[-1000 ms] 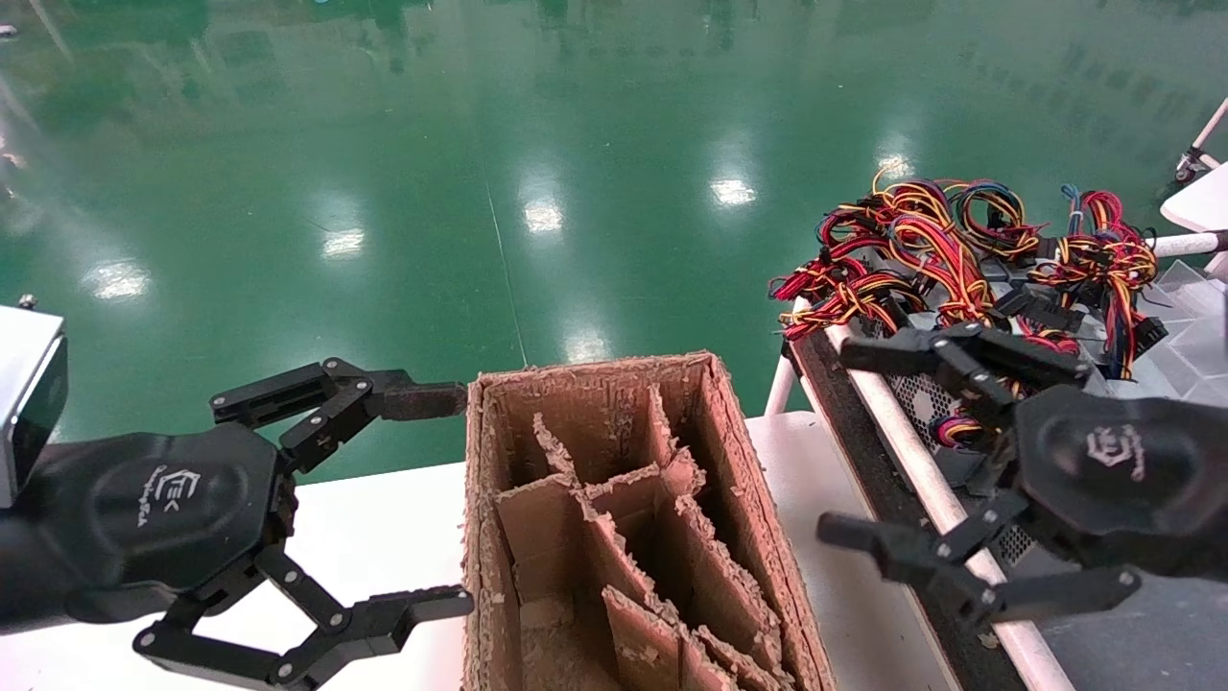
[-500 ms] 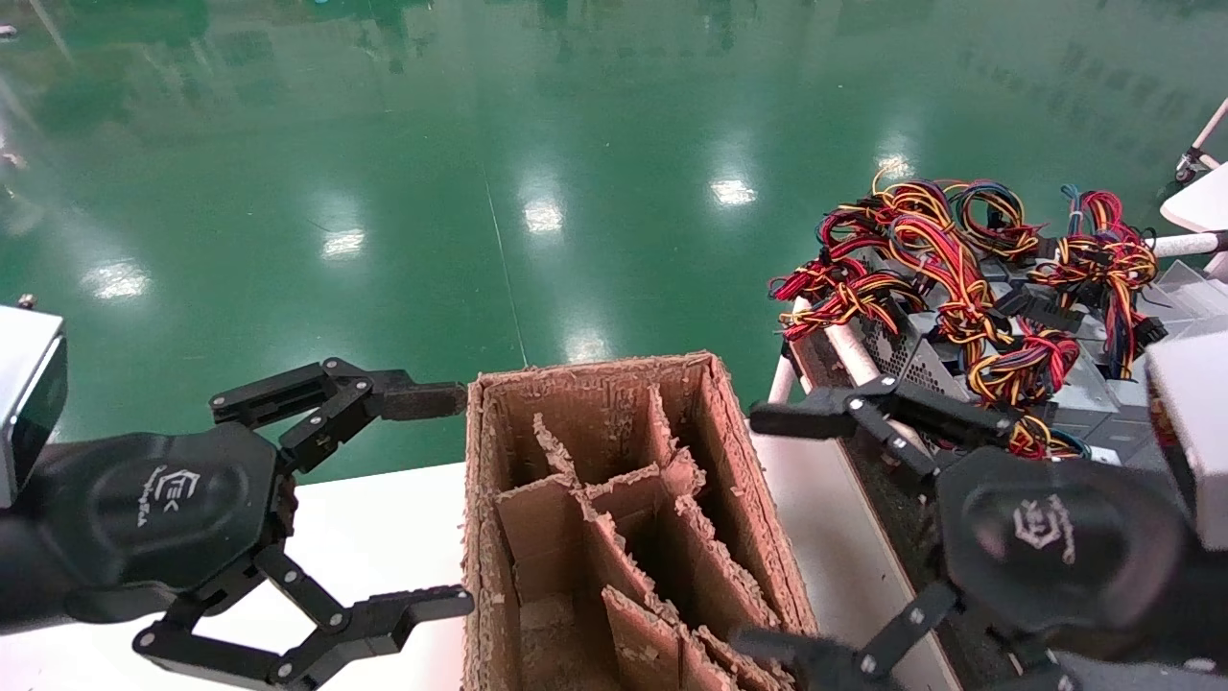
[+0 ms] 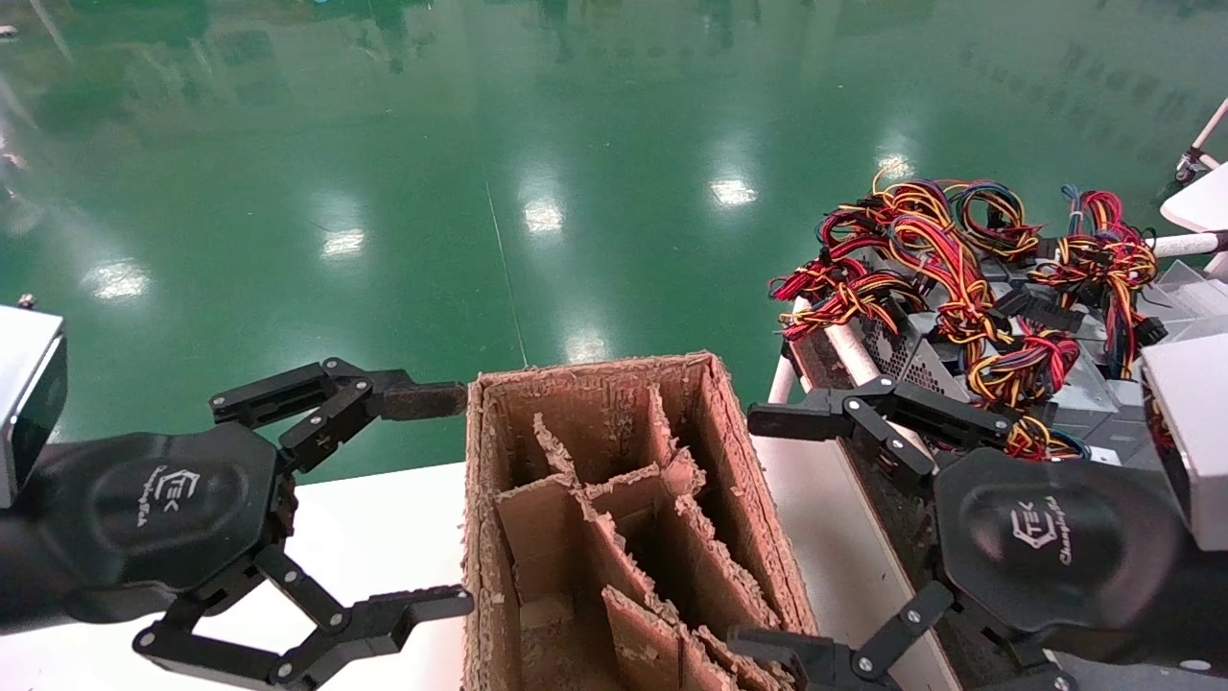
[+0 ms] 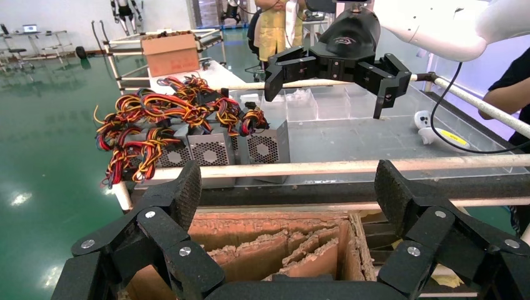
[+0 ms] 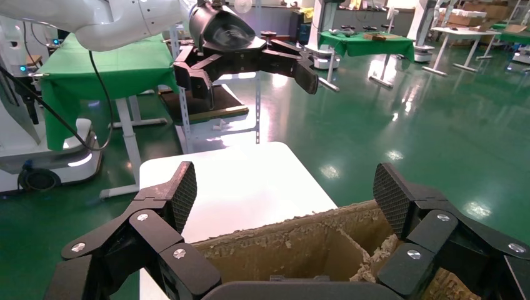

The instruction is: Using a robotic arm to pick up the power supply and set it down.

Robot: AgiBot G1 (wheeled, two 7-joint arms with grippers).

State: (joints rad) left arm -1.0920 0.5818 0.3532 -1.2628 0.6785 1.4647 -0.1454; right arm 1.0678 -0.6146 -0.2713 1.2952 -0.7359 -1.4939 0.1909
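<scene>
- Black linked fingers of the right gripper [image 3: 767, 537] stand spread wide and hold nothing; the gripper hangs at the right edge of the cardboard divider box [image 3: 624, 537], one finger [image 3: 815, 419] reaching over the white table strip beside the box wall, the other [image 3: 796, 657] low at the near right corner of the box.
- Black too, the left gripper [image 3: 441, 499] sits at the left side of the same box with its fingers spread wide and empty, one fingertip [image 3: 422, 400] just beside the box's far left corner and the other [image 3: 422, 607] close to its left wall.
- Brown and ragged, the box stands on the white table [image 3: 374, 537] between the two grippers, its torn dividers splitting it into several compartments; no power supply shows in those visible.
- Beyond the right gripper, on a rack [image 3: 844, 350] with white tube rails to the right of the table, the power supplies [image 4: 219, 149] stand in a row, silver-grey with perforated fan grilles facing the box.
- Their wire bundles [image 3: 940, 259] of red, yellow, black and blue lie heaped on top of them, well apart from both grippers.
- Farthest back spreads the glossy green floor [image 3: 480, 144].
</scene>
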